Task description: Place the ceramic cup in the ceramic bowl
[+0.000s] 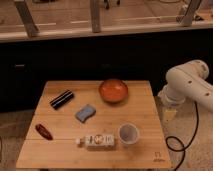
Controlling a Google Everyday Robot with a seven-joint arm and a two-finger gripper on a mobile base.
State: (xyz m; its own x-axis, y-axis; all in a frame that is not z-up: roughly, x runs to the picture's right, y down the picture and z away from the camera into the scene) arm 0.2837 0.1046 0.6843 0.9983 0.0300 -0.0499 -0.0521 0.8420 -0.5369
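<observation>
The gripper (169, 114) hangs just off the right-hand edge of the table (142, 107), pointing down beneath the bulky white arm (189, 84). It sits beside the wood, not over it. Is it parted or clamped? I can't tell from this view.

The cup (128, 134) is the nearest thing to the gripper. It is to the gripper's left in the view and a little closer to the camera, standing upright on the table with its mouth up, close to the front edge. It is clear of the gripper, with bare wood and the table's edge between them.

The bowl (113, 90) is also left of the gripper but further back, close to the far edge of the table. It is orange-red and glossy, resting flat on the wood. Cup and bowl are well apart, so the cup is not in the bowl yet.

Past the cup from the gripper is a white bottle (98, 141) with orange marks, lying flat just beside the cup. Whether the two touch is hard to say.

Further out from the gripper, a blue sponge (85, 113) lies roughly between the bowl and the bottle. Beyond that, a black bar (62, 99) lies on a slant. A small red item (44, 131) is the farthest of all, down by the table's left edge.

Below the gripper, a black cable (176, 145) loops across the floor.
</observation>
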